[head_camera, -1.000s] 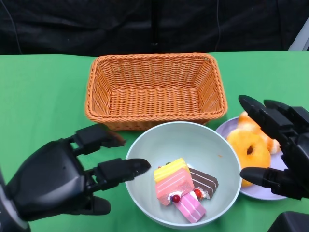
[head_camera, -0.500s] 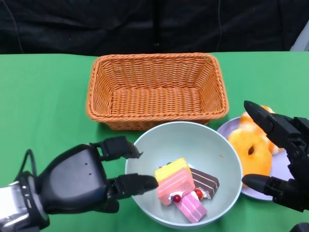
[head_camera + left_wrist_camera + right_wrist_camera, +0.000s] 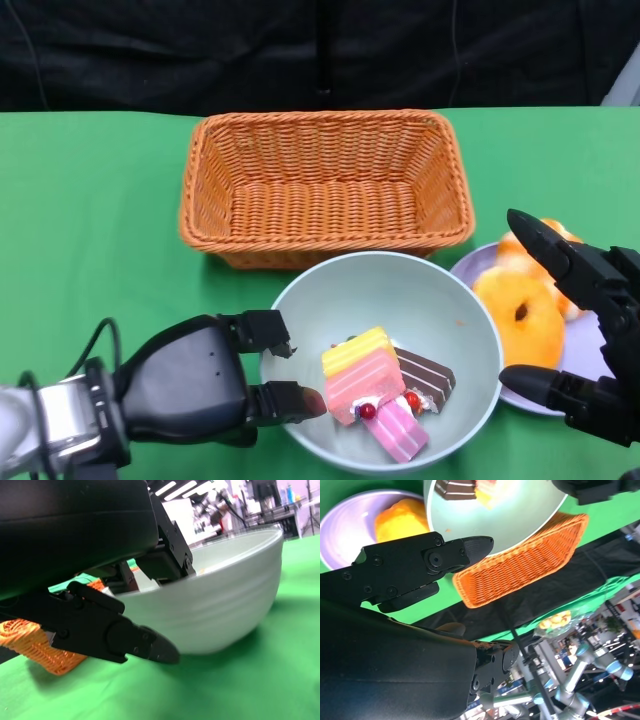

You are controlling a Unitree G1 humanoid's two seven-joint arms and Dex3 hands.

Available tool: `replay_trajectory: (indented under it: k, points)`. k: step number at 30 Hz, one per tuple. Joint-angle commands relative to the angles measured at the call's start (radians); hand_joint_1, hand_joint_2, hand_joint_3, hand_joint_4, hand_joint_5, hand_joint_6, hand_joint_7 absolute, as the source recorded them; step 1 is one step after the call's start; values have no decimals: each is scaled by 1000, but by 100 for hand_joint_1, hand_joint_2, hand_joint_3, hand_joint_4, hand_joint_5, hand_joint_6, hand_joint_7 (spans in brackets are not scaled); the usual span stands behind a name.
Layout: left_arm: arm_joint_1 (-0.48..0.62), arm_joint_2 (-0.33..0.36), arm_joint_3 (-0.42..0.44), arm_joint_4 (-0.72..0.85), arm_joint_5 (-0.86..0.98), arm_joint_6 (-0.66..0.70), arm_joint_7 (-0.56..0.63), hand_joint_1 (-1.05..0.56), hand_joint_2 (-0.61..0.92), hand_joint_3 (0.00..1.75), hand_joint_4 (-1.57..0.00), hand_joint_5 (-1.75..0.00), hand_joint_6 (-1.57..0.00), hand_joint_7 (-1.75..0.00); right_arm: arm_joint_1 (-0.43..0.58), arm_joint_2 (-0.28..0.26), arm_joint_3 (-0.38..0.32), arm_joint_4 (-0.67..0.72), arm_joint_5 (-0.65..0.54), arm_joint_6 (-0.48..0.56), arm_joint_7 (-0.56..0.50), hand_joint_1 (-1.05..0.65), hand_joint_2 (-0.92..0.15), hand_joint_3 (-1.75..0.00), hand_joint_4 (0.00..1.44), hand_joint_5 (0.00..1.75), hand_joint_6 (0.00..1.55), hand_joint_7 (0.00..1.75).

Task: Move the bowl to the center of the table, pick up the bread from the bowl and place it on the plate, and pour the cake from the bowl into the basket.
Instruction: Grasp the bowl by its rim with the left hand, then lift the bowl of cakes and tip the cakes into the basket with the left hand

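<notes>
My left hand [image 3: 200, 390], open and empty at lower left, needs a firm bowl [image 3: 400, 290] rim pinch before tipping cake [image 3: 385, 385] into the basket [image 3: 320, 180].

Woven orange wicker basket [image 3: 322, 185], rough; smooth, glossy pale-green bowl [image 3: 430, 300]; matt green cloth worktop [image 3: 90, 220]; matt black plastic left hand [image 3: 200, 385]; glossy lilac plate [image 3: 590, 345].

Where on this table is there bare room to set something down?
Bare green cloth lies left of the basket and above the left hand, and right of the basket above the plate. It is crowded where the bowl meets basket and plate.
</notes>
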Motion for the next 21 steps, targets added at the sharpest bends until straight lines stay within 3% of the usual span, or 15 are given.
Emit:
replay_trajectory:
  k: [1, 3, 4, 6, 10, 11, 13, 17, 21]
  points:
    - [-98, -54, -127, 151, 96, 67, 173, -40, 78, 0, -59, -112, -98, -17, 25, 11, -18, -27, 24, 1, -1, -38, -92, -8, 0, 52, 9, 12]
    - [-142, -87, -189, 229, 126, 111, 310, -41, 78, 0, -66, -118, -106, -17, 33, 19, -18, -38, 31, 2, -3, -38, -92, -8, 0, 52, 9, 13]
    - [-159, -100, -214, 258, 134, 131, 370, -39, 80, 0, -75, -151, -106, -49, 37, 24, -17, -42, 34, 3, -5, -39, -92, -8, 0, 54, 9, 13]
    - [-186, -116, -257, 307, 140, 160, 452, -39, 81, 0, -80, -170, -95, -86, 40, 31, -18, -47, 36, 3, -4, -39, -92, -9, 0, 55, 9, 14]
    - [-218, -126, -314, 351, 123, 189, 533, -38, 81, 0, -81, -174, -92, -96, 43, 43, -19, -54, 35, 2, -5, -39, -92, -9, 0, 55, 9, 14]
    - [-223, -128, -322, 352, 117, 194, 556, -33, 85, 1, -88, -174, -81, -134, 45, 48, -19, -59, 36, 2, -8, -38, -92, -11, 0, 62, 8, 16]
    - [-230, -130, -336, 356, 108, 203, 583, -31, 87, 2, -92, -175, -72, -160, 47, 55, -19, -64, 35, 2, -11, -37, -92, -13, 0, 66, 8, 17]
    - [-240, -129, -362, 367, 94, 215, 597, -30, 88, 2, -93, -175, -69, -167, 47, 61, -21, -65, 33, 0, -6, -37, -92, -13, 0, 68, 7, 18]
    - [-205, -21, -340, 216, 59, 179, 527, -28, 83, 1, -91, -175, -76, -151, 52, 113, -51, -47, 114, -94, -97, -38, -92, -21, 0, 86, 7, 26]
